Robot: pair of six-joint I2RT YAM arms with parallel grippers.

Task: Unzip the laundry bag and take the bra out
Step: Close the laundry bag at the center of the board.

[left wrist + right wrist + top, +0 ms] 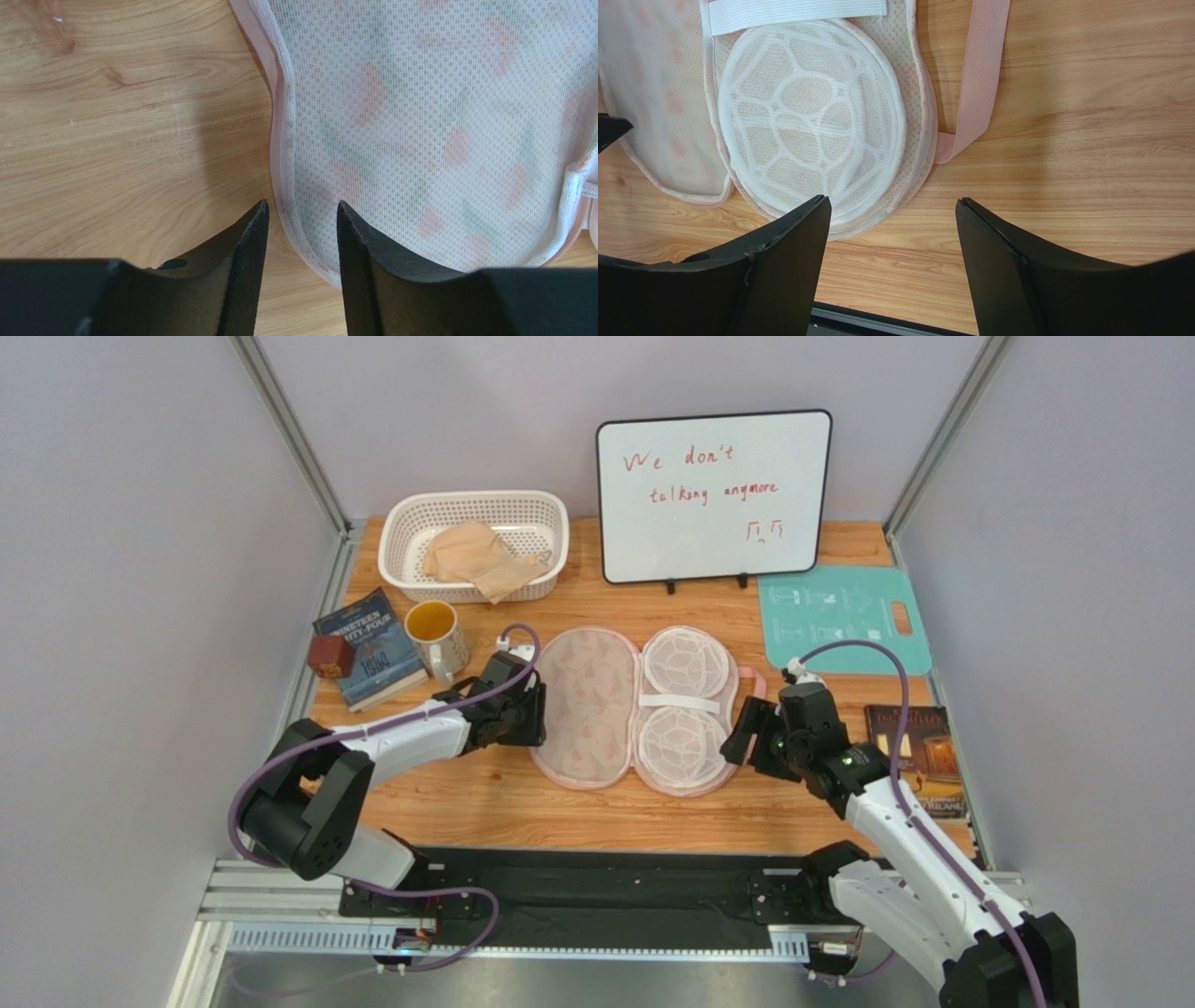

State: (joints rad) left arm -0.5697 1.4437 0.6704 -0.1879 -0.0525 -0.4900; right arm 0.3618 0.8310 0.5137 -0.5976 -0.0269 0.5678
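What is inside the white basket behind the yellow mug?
A crumpled beige bra lies inside the white basket. Its folds cover part of the basket floor, so anything beneath them cannot be seen.

Brightly and evenly lit from overhead, diffuse. Soft-edged shadow on the wooden surface (224, 154) just left of the laundry bag (421, 126). Crisp on mesh weave and wood grain in both wrist views; softer, slightly grainy from the top camera.
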